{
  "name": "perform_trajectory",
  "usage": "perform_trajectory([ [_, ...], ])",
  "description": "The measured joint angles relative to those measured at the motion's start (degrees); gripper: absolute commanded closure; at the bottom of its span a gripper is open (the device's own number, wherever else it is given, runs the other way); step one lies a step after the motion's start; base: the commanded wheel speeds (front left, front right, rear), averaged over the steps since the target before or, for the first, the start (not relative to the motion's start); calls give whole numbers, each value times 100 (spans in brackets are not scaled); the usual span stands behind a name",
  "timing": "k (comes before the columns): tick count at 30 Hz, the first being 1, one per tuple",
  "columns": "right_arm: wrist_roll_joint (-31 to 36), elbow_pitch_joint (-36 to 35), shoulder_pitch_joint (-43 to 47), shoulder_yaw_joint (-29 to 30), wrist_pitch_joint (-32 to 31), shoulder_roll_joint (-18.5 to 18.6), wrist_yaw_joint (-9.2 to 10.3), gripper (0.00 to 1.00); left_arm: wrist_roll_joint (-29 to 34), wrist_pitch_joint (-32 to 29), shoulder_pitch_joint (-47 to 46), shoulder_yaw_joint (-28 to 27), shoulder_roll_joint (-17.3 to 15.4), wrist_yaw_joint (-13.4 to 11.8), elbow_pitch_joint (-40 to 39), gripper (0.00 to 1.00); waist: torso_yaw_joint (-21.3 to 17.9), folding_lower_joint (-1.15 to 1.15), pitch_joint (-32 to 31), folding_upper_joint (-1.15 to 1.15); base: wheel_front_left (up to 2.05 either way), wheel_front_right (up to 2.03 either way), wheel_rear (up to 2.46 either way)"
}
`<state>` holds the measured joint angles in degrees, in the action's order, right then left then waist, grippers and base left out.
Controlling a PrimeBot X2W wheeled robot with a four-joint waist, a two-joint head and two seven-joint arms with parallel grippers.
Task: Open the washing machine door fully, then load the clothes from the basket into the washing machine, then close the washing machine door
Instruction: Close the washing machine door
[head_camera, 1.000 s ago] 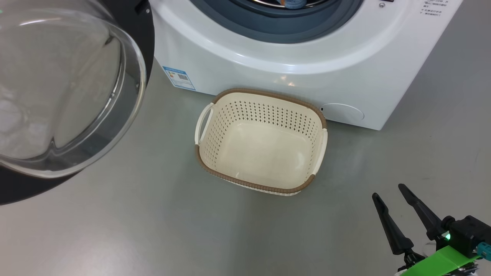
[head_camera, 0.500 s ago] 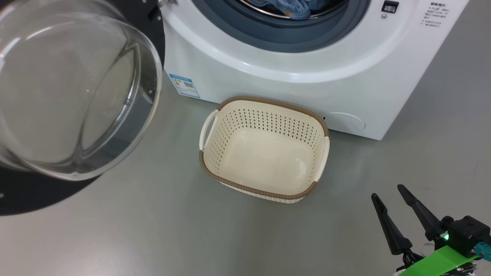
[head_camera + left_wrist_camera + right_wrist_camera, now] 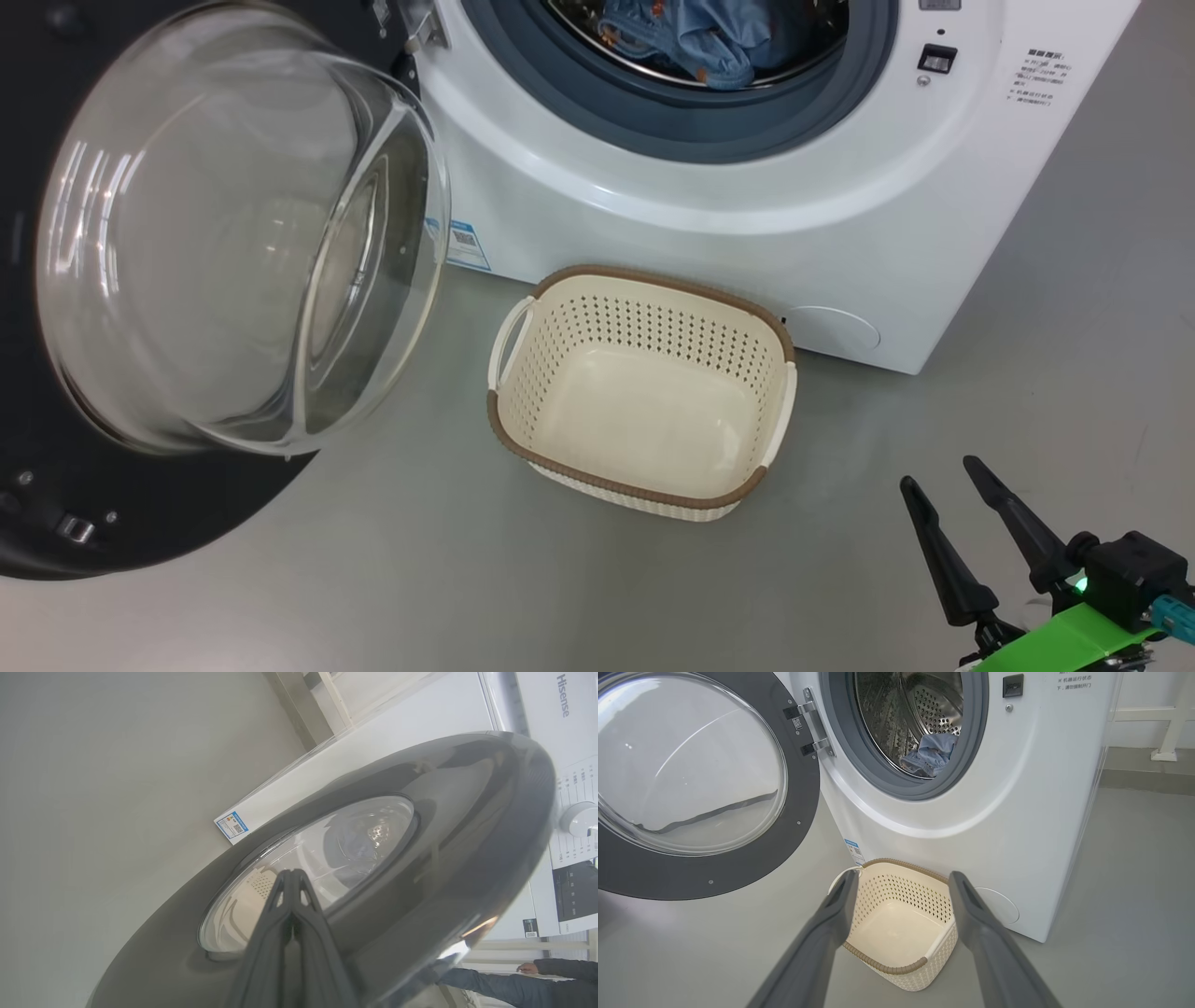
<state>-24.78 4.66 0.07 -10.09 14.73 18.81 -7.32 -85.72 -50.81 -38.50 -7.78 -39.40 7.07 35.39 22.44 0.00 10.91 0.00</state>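
All clothes point(image 3: 709, 42) sit in the drum point(image 3: 887, 709) at 12 o'clock; basket point(image 3: 644, 327) empty. Door point(image 3: 233, 252) at 9 o'clock has swung inward, left gripper point(image 3: 290, 873) pressed together behind it, so closing has begun. Right gripper point(image 3: 938, 471) spread at 5 o'clock.

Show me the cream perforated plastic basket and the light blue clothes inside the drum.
cream perforated plastic basket point(image 3: 653, 327), head view, perforated back wall
light blue clothes point(image 3: 714, 47), head view, bunched fabric middle

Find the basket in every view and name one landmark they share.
Head view: basket at centre, in front of the washer.
Left wrist view: a cream perforated patch seen through the door glass, likely the basket.
Right wrist view: lower centre, framed by the right gripper.
Shared landmark: the blue label on the washer's front.
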Motion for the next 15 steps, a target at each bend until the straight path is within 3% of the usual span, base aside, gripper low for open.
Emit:
perform_trajectory([
  [15, -1, 10, 27, 4, 0, -76, -1, 0, -374, -740, 133, 46, -103, 0, -348, 100, -65, 0, -204, 0, 0, 0, 0],
])
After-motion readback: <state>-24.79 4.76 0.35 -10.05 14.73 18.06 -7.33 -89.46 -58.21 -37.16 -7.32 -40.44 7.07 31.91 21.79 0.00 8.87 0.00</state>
